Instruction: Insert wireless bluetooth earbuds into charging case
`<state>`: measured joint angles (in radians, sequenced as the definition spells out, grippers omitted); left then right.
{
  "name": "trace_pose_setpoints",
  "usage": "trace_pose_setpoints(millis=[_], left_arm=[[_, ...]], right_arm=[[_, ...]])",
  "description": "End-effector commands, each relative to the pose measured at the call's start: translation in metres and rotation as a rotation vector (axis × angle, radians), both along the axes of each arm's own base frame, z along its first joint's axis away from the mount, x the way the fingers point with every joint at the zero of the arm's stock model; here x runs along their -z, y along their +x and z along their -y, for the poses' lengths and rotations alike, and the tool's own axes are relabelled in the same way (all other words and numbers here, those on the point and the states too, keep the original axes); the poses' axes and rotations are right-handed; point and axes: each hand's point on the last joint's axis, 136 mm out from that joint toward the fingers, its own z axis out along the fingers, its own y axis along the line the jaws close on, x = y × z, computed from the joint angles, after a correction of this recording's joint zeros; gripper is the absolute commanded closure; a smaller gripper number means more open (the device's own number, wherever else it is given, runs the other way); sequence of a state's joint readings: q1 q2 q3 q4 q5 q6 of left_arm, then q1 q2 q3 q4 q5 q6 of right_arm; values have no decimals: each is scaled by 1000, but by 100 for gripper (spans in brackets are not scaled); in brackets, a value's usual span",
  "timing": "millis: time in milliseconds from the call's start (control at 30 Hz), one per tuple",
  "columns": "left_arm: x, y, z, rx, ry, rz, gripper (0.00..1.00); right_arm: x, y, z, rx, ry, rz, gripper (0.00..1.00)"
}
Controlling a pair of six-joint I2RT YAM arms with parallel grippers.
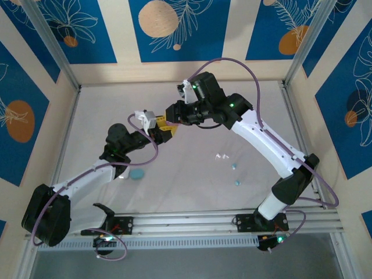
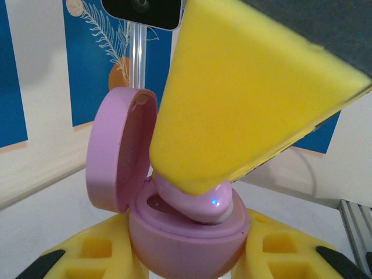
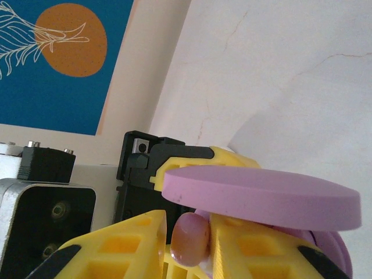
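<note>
Insertion in hand: right end effector (image 3: 190,249) pinches pink earbud (image 2: 197,200), apparently half-seated in pink case (image 2: 119,157) gripped by left end effector (image 2: 186,256). Next: press home, release.

Pink earbud (image 2: 199,201) atop open pink case (image 2: 186,247)

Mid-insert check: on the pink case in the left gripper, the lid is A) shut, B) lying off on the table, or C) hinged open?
C: the left wrist view shows the pink case with its lid swung up on its hinge, and a pink earbud sitting in the base.
</note>
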<state>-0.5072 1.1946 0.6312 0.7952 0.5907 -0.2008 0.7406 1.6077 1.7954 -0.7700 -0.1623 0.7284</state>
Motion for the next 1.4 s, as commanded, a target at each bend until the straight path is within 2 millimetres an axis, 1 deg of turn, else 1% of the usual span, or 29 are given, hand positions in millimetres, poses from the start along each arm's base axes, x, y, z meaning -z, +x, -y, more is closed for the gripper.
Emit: trace_pose_setpoints(millis=[0, 167, 333, 533, 700, 833, 1000, 1200, 1367], left_arm=[[-32, -5, 1, 9, -50, 96, 77], [-32, -5, 1, 5, -49, 98, 77], [-32, -4, 1, 6, -49, 96, 77], [-32, -5, 2, 13, -48, 93, 77], [-31, -4, 2, 9, -47, 94, 77], [-32, -4, 2, 8, -51, 96, 77], [-34, -4, 1, 5, -59, 99, 77], [-34, -4, 1, 5, -59, 99, 77], [-33, -4, 1, 6, -56, 96, 77]], right_arm=[[7, -2, 4, 4, -52, -10, 73], [3, -3, 5, 7, -48, -4, 70], [2, -3, 5, 2, -47, -3, 70], [2, -1, 2, 2, -42, -5, 74], [1, -4, -6, -29, -10, -24, 75], [4, -3, -5, -22, -22, -25, 75], [8, -2, 0, -6, -57, -17, 71], [0, -2, 2, -4, -60, 3, 70], [-2, -3, 2, -3, -66, 9, 69]])
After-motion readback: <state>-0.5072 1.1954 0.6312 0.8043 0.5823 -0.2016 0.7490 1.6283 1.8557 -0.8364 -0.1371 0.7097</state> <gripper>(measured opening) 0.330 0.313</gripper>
